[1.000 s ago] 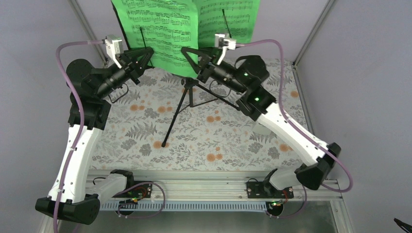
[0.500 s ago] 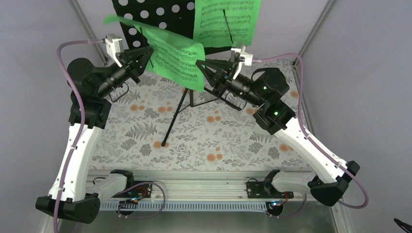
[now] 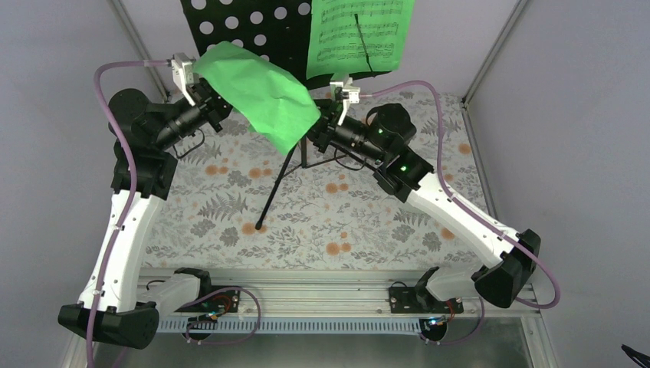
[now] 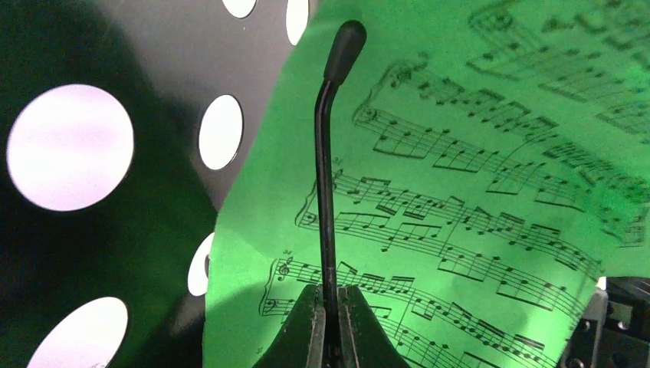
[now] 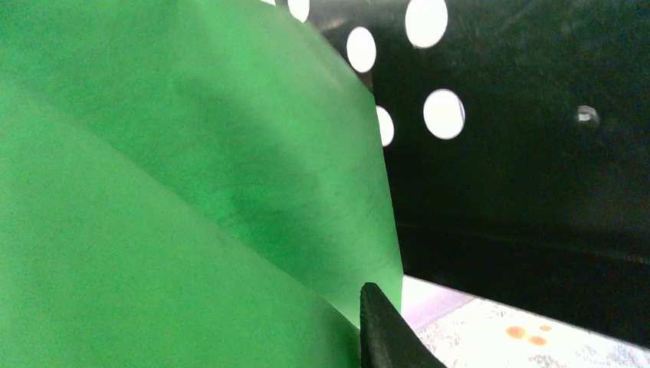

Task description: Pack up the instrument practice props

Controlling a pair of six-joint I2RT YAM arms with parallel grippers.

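Green sheet-music page (image 3: 260,96) has flipped forward, face-down.

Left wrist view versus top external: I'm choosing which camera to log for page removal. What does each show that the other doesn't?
Only the left wrist view shows the left end effector shut on the thin black page-holder wire, with printed staves behind it. Only the top external view shows the tripod legs, the second page standing upright, the floral cloth, and the whole left arm and right arm. Both show the loose green page and the holed black desk.
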